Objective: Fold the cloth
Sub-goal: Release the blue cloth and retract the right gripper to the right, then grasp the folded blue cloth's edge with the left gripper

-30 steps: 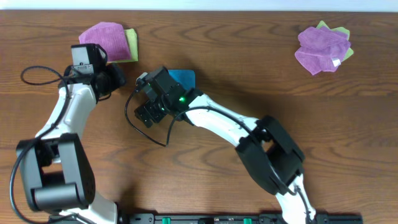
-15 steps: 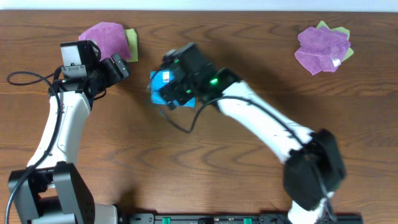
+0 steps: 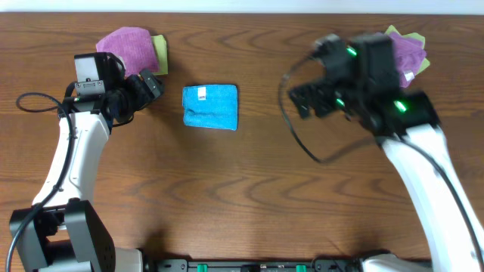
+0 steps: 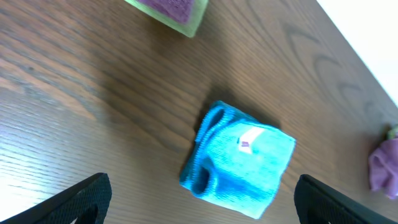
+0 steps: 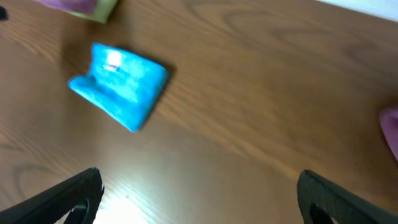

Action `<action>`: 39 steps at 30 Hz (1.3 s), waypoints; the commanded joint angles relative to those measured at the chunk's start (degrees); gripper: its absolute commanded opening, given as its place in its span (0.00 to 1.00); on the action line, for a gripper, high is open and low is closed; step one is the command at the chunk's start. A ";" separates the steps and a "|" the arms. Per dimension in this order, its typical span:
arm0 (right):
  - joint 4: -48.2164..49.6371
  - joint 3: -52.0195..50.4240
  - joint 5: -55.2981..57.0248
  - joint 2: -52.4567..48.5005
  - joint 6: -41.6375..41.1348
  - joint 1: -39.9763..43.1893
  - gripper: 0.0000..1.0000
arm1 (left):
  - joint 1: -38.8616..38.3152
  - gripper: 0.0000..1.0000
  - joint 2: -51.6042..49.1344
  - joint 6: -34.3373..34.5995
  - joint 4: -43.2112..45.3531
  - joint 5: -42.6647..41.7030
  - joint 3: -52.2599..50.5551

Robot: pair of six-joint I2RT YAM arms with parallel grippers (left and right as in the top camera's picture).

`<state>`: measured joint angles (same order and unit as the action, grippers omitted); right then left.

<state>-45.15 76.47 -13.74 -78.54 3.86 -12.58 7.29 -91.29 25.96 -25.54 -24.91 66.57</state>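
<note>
The cloth (image 3: 210, 106) is bright sky-blue and lies folded into a small rectangle on the wooden table, its white tag (image 3: 202, 93) facing up. My left gripper (image 3: 148, 84) hovers open to its left, with a gap of bare table between them. In the left wrist view the cloth (image 4: 239, 163) sits ahead between the wide-apart fingers (image 4: 81, 198). My right gripper (image 3: 306, 100) stands open well to the right of the cloth, nothing in it. The right wrist view shows the cloth (image 5: 121, 84) far off at upper left, blurred.
A purple cloth (image 3: 127, 45) on a light green one (image 3: 159, 54) lies at the back left, behind my left gripper. Another purple and green pile (image 3: 411, 51) lies at the back right, partly hidden by my right arm.
My right arm has swung away from over the cloth to the right, leaving it uncovered. The left gripper has opened and risen a little.
</note>
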 commanded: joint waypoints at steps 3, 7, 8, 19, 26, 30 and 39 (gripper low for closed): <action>2.25 -16.02 -1.49 15.78 1.36 5.25 0.99 | -0.24 0.95 0.98 2.67 -0.28 -5.44 0.87; 2.05 -25.59 -1.53 27.87 0.20 7.91 0.99 | -1.75 0.95 0.98 4.13 -1.14 -6.75 0.87; 1.99 -27.71 -1.53 30.86 -0.68 8.39 0.99 | -2.19 0.95 0.98 4.17 -1.40 -6.91 0.87; -2.45 -37.92 0.39 49.68 -10.27 9.29 0.99 | -5.46 0.95 0.74 11.56 -1.44 -8.22 -2.80; -5.49 -37.92 0.20 49.66 -10.23 9.29 0.99 | -5.57 0.95 0.66 18.62 4.61 -10.73 -9.94; -5.46 -37.94 0.20 49.66 -10.23 9.29 0.99 | -6.56 0.95 0.66 21.09 9.75 -11.17 -15.28; -5.46 -37.92 0.20 49.66 -10.23 9.29 0.99 | -9.60 0.95 0.66 26.01 20.20 -5.55 -22.18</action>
<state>-50.43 38.81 -13.65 -29.12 -5.67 -3.70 -1.96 -91.18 49.28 -7.31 -33.56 46.24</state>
